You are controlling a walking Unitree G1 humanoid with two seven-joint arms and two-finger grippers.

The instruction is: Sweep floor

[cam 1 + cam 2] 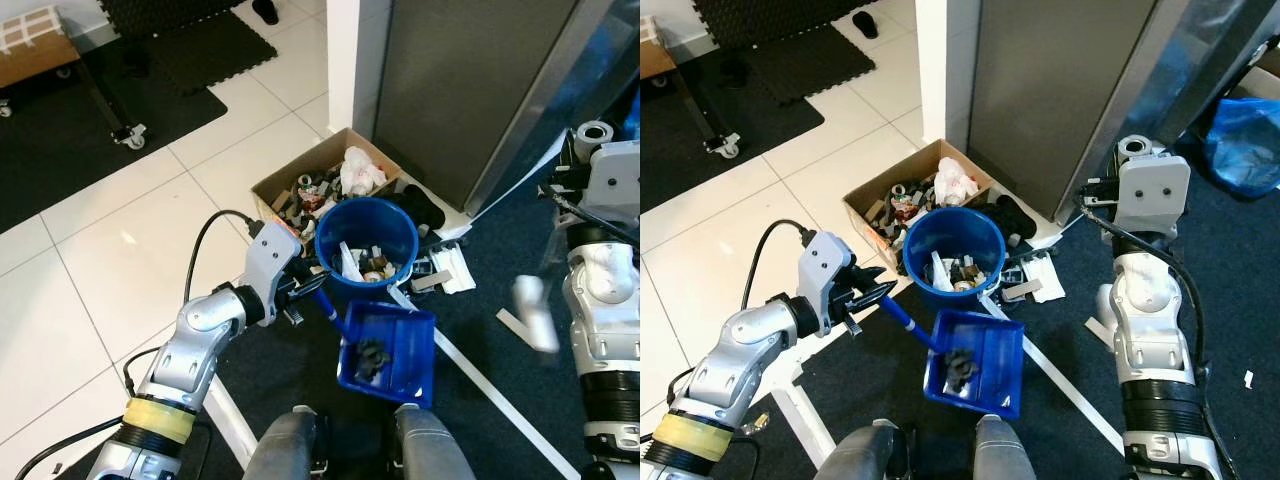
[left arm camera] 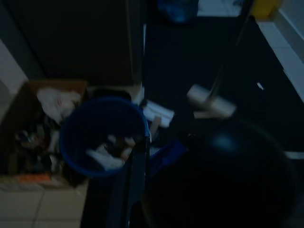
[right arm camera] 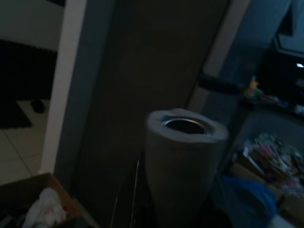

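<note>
The left tool (image 1: 872,294) is closed on the blue plastic handle (image 1: 902,318) of a blue rectangular dustpan (image 1: 985,362), which slopes down and away from the black fingers toward the robot's right. The dustpan hangs low in front of the robot's knees, above the dark carpet (image 1: 1060,420), and carries a small heap of dark grey debris (image 1: 958,364) near its middle. Just beyond the dustpan's far edge stands a round blue plastic bucket (image 1: 952,232), already holding scraps of paper and rubbish; the handle passes just beside the bucket's near wall. Behind the bucket, touching it, lies an open brown cardboard box (image 1: 862,208) full of mixed waste on the white tiled floor (image 1: 730,210), at the foot of a tall grey cabinet (image 1: 1060,90).

The right tool is raised at the robot's right side, beside the cabinet, and its wrist view looks onto a pale upright tube (image 3: 183,161); whether its fingers are open or closed cannot be told. A white broom head (image 1: 532,312), blurred, sits over the carpet near the right arm (image 1: 1150,330), well apart from the dustpan.
</note>
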